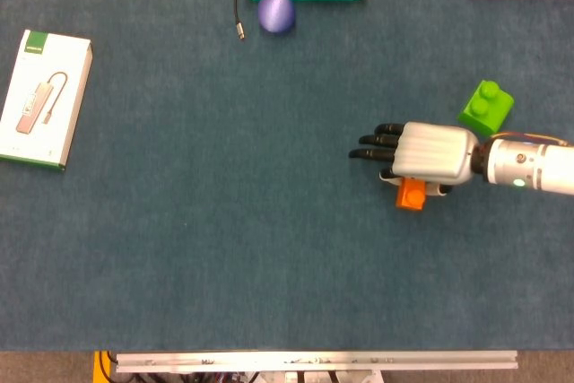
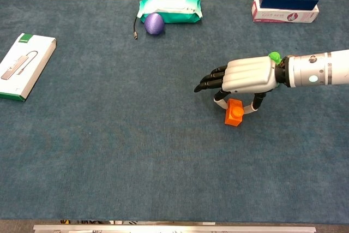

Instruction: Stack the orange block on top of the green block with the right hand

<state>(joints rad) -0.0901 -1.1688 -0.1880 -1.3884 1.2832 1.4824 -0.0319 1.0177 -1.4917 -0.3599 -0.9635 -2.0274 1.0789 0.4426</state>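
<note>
The right hand reaches in from the right edge of the blue table, its silver back facing up and its dark fingers stretched out toward the left. The orange block sits directly beneath the palm, pinched between the thumb on one side and a finger on the other. In the chest view the block is tilted, its lower end pointing toward the lower left, and it appears to be just off the table, though whether a corner touches the cloth cannot be told. From the head view, the orange block peeks out below the lower edge of the hand, partly covered by it. The green block lies on the table up and to the right of the hand, close beside the wrist and apart from the orange block; in the chest view only its top stud shows above the hand.
</note>
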